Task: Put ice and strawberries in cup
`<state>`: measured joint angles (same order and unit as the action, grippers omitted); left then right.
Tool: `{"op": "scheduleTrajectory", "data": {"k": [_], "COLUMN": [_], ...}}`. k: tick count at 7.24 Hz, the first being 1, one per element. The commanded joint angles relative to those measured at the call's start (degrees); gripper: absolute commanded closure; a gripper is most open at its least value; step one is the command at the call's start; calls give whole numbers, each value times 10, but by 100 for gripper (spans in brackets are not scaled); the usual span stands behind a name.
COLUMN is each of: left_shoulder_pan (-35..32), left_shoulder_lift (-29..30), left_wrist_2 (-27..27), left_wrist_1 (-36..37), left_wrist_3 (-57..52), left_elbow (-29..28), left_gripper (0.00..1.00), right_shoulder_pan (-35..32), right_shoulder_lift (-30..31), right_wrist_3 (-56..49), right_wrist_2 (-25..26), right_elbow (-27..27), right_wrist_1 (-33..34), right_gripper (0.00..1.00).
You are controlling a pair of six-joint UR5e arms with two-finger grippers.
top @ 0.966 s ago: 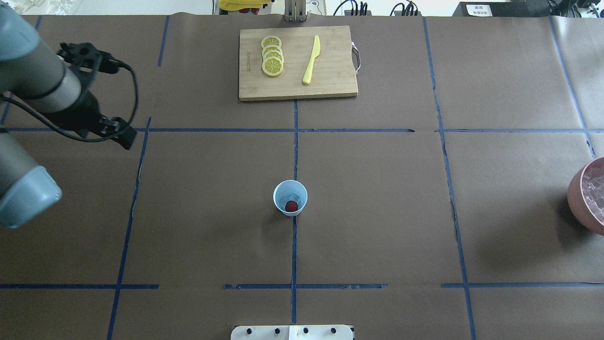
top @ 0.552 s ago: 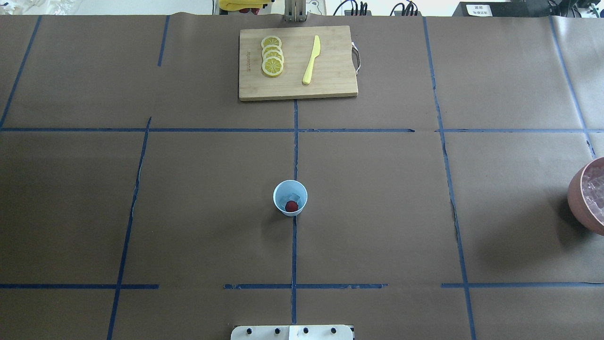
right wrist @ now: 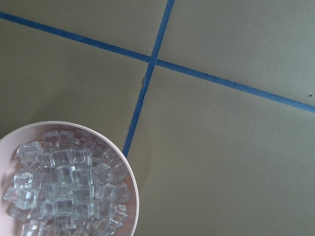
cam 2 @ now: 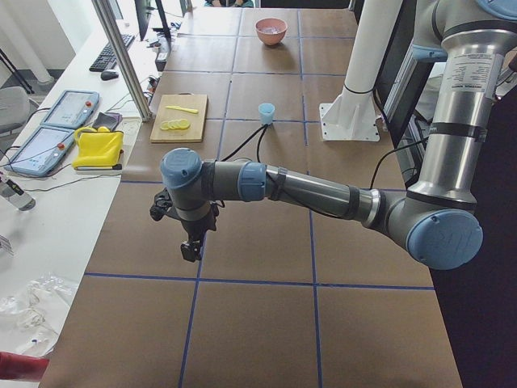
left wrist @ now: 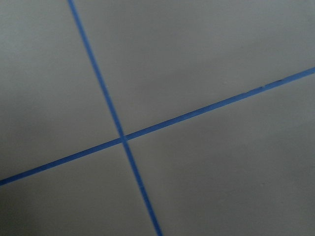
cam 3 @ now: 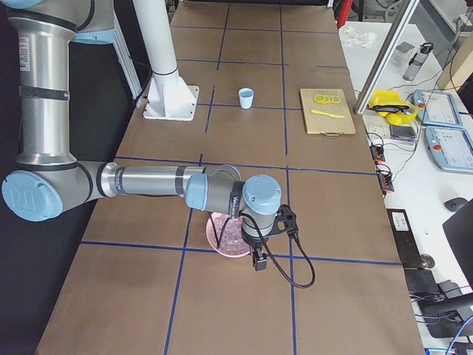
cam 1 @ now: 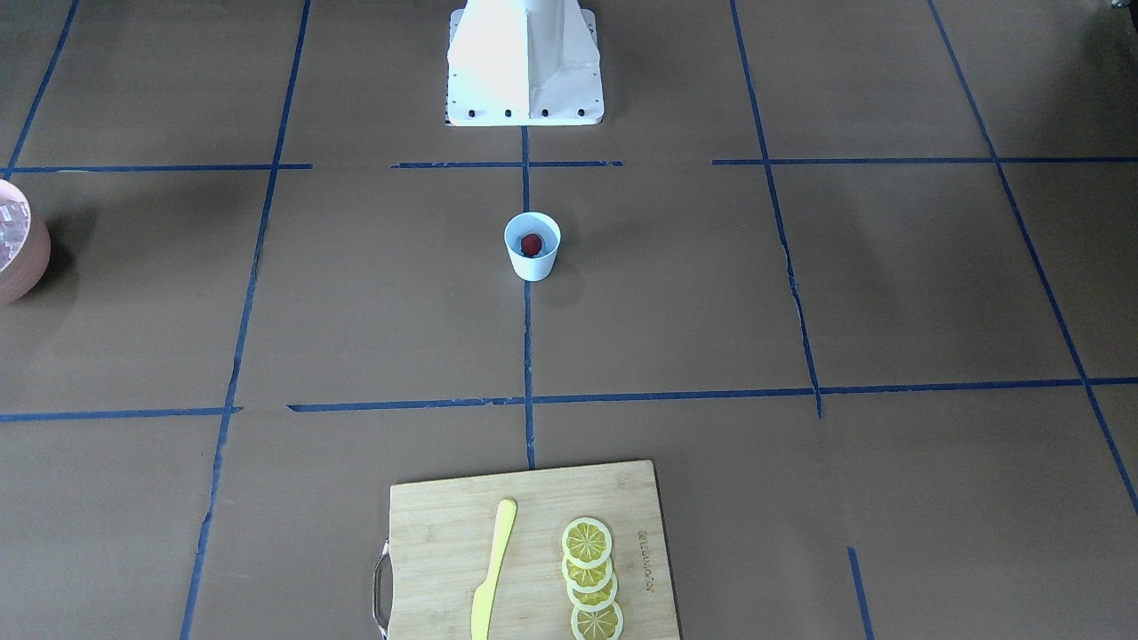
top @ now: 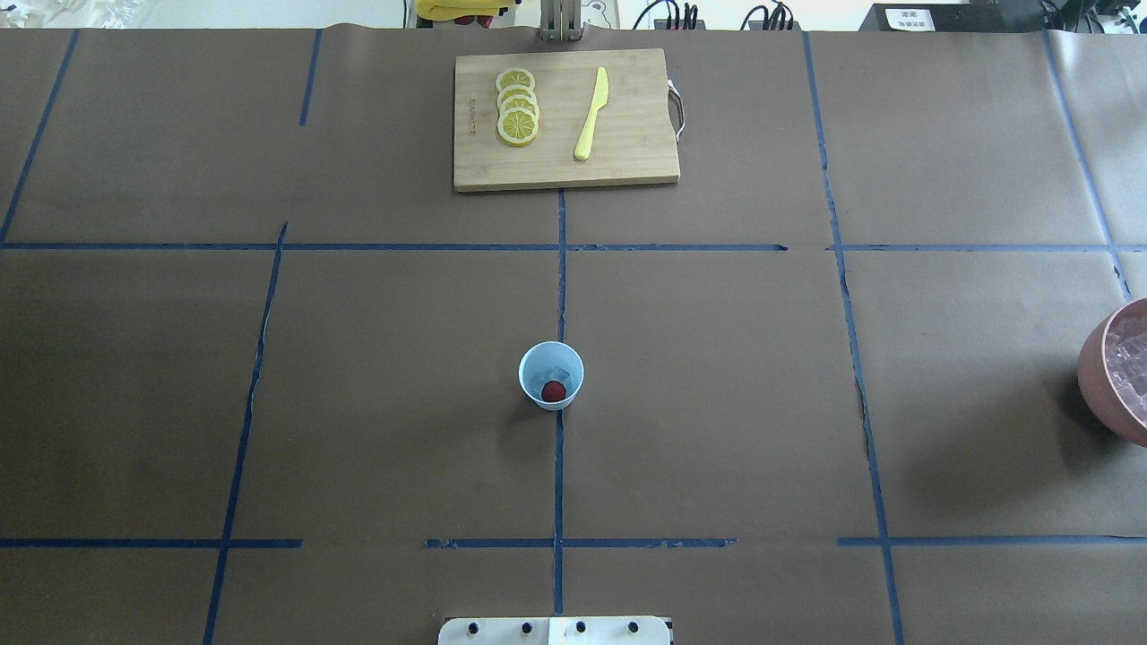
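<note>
cup [top: 551, 375]: 1, white, pale blue inside, upright at table centre on the blue tape line, out in front of my base [cam 1: 524, 80].
strawberry [top: 554, 391]: 1, small, red, inside the cup.
ice cube [top: 559, 374]: in the cup right by the strawberry. At least 1; exact count unreadable.
bowl [top: 1095, 372]: 1, pinkish-brown, at the table end on my right, well apart from the cup.
bowl ice cubes [right wrist: 64, 184]: a heap filling the bowl, too many to count.
cutting board [top: 627, 161]: 1, bamboo, metal handle, far side of the table from me.
lemon slices [top: 518, 107]: 4, overlapping row on the board.
knife [top: 591, 114]: 1, yellow, on the board beside the slices, not touching them.
left pincer [cam 2: 191, 249]: points down over bare paper above a tape crossing, well apart from the cup. Seen only side-on; can't tell if the fingers are apart or together.
right pincer [cam 3: 258, 259]: points down just beside the bowl. Same limit, finger state unreadable.
</note>
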<state>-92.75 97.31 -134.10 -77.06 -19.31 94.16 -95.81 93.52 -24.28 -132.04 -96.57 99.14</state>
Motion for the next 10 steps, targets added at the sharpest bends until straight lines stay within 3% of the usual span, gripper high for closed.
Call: {"op": "scheduleTrajectory", "data": {"k": [1, 3, 4, 10], "left_shoulder_pan": [-19, -21, -21, -19], "left_shoulder_lift": [-25, -42, -38, -48], "left_wrist_2": [-2, 0, 0, 24], "left_wrist_1": [-5, -5, -13, -20], "left_wrist_3": [-8, -6, -6, -13], "left_elbow": [-13, -13, -40, -37], "left_gripper": [0, 0, 0, 0], "right_shoulder_pan": [0, 0, 0, 0], "right_shoulder_lift": [-4, -1, -1, 5], "right_wrist_3": [0, 0, 0, 0], "right_wrist_2": [-1, -1, -1, -2], "right_elbow": [7, 6, 6, 5], "right_wrist_1": [0, 0, 0, 0], "right_gripper": [0, 0, 0, 0]}}
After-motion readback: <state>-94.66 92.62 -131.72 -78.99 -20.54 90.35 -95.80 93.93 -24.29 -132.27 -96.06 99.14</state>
